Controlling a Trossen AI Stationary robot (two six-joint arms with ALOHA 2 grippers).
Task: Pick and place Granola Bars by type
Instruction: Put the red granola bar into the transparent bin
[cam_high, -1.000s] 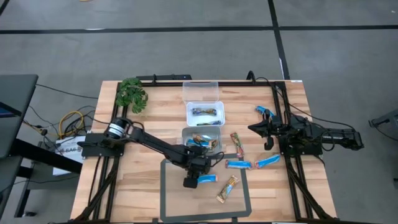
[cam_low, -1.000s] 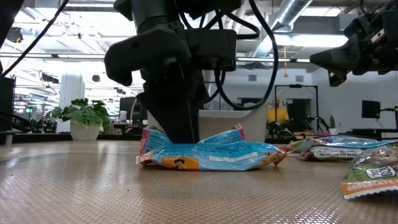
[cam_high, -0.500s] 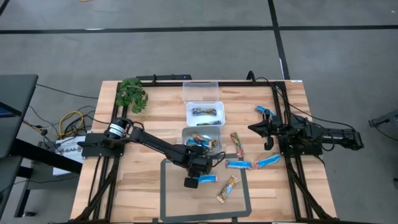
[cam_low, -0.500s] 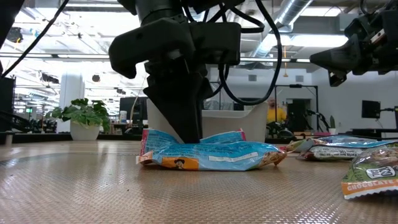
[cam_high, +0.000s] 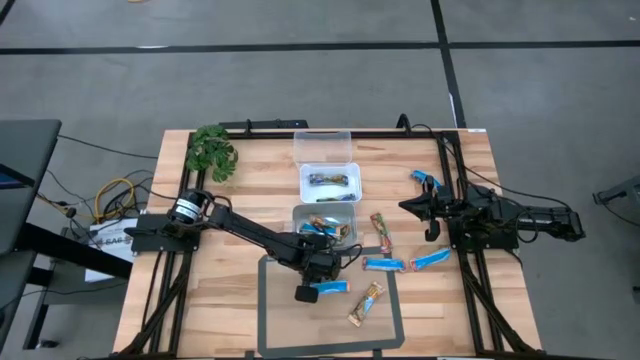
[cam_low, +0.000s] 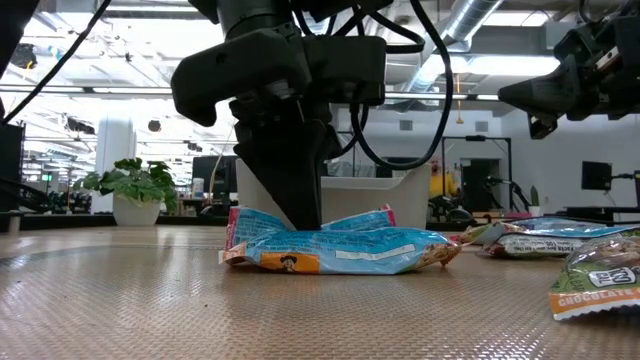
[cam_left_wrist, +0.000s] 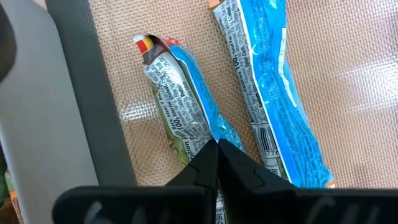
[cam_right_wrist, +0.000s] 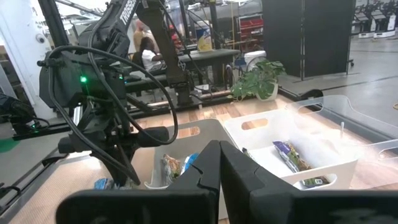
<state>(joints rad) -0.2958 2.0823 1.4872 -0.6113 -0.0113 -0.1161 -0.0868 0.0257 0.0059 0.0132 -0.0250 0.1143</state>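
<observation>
While the right gripper (cam_high: 409, 207) waits near the counter's (cam_high: 240, 310) right edge with jaws shut and empty, the left gripper (cam_high: 309, 292) presses down at the counter's front middle, jaws closed on a blue granola bar (cam_high: 331, 288) lying on the grey mat (cam_high: 268, 330). Another blue bar (cam_left_wrist: 277, 93) lies just beside it.

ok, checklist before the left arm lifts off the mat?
1. Left gripper down at the blue bar: ok.
2. Gripper shut: ok; real hold on the wrapper: cannot tell.
3. Bar off the mat: not ok, it lies flat.
4. Second blue bar apart from the grasp: ok.
5. Right gripper parked at the table's right side, out of the path: ok.
</observation>
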